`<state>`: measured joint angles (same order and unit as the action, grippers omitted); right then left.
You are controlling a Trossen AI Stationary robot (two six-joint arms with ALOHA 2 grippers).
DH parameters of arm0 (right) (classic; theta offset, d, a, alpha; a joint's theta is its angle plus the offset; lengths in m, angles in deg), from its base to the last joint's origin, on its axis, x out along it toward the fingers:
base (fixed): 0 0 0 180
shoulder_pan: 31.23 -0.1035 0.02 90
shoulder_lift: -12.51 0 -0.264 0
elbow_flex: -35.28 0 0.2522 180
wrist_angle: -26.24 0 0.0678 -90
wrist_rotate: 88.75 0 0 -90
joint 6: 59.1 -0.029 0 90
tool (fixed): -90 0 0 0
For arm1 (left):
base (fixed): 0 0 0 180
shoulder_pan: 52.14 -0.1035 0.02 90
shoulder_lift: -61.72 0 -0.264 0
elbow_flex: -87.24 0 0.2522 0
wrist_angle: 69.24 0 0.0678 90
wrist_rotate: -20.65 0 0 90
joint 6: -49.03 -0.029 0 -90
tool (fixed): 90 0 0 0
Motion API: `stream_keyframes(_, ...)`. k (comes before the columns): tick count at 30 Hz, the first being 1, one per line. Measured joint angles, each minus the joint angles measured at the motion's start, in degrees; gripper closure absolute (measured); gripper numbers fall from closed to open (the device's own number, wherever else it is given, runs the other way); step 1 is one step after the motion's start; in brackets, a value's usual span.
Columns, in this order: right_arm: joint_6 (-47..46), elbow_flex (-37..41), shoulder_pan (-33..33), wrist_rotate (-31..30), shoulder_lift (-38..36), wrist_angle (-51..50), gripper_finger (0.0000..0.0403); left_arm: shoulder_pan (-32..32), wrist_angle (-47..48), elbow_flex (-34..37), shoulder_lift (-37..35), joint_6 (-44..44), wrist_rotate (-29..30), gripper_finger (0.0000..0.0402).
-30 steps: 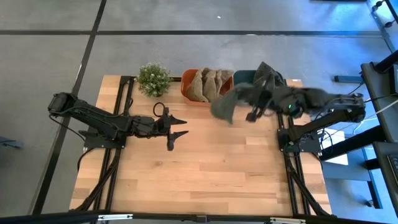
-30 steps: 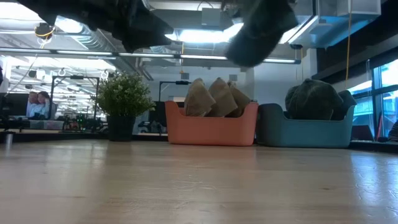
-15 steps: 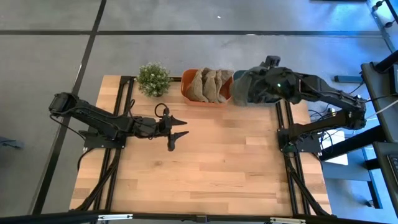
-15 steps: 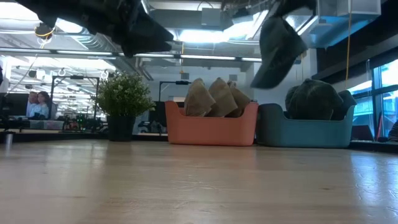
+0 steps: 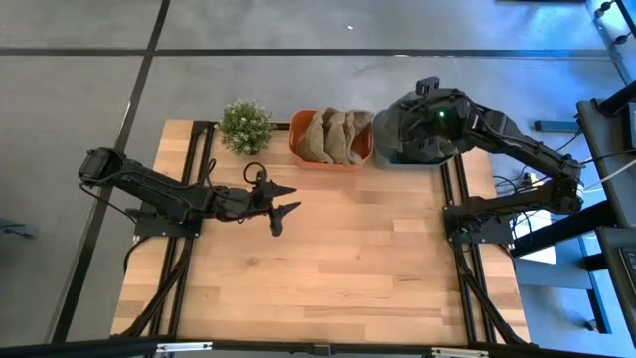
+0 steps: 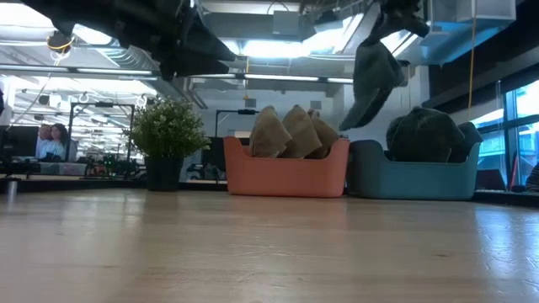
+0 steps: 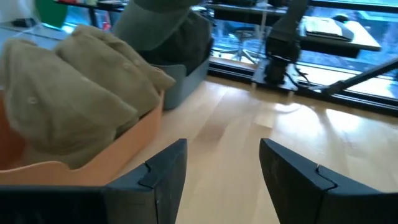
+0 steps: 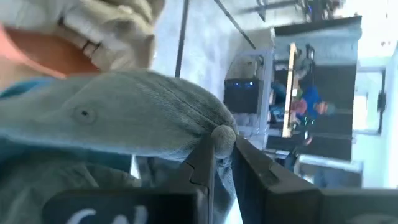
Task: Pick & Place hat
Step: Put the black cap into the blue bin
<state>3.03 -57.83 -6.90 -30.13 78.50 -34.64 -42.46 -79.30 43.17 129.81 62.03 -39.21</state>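
Note:
My right gripper [image 8: 224, 167] is shut on a dark grey-green hat [image 5: 409, 134] and holds it up over the teal bin [image 6: 413, 172] at the table's far edge. In the low view the hat [image 6: 375, 74] hangs above the bin's left end, where other dark hats [image 6: 425, 133] lie. My left gripper [image 5: 284, 199] waits open over the middle-left of the table; its wrist view shows the open fingers [image 7: 168, 174] facing bare table, with the orange bin [image 7: 127, 158] off to the left. My right gripper pinches the top of the hat's crown [image 8: 222, 138] between its two fingers. The arm reaches in from the table's right. The hat hangs slack below the fingers, lifted clear of the bin's rim [image 6: 362, 145] in the low view.
An orange bin [image 5: 298, 149] holding several tan hats [image 5: 333, 134] stands just left of the teal bin. A small potted plant [image 5: 245, 124] sits at the far edge, left of that. The wooden table [image 5: 328, 268] stretches bare toward the near edge.
My right gripper has carried the hat from over the table toward the far edge, to a spot above the teal bin. The hat, which trailed out toward the left, has swung in and now hangs under the gripper.

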Motion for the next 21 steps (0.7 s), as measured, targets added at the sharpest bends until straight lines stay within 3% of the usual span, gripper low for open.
stream_keyframes(7, 2.6, 0.0, 3.3, 0.2, 0.0, -8.2, 0.0359, 0.0, -0.4, 0.0, 0.0, 0.0, 2.3, 0.0206)
stream_keyframes(21, 10.3, 0.0, 5.2, 2.5, 2.4, -5.9, 0.0358, 0.0, -0.4, 0.0, 0.0, 0.0, 2.3, 0.0206)
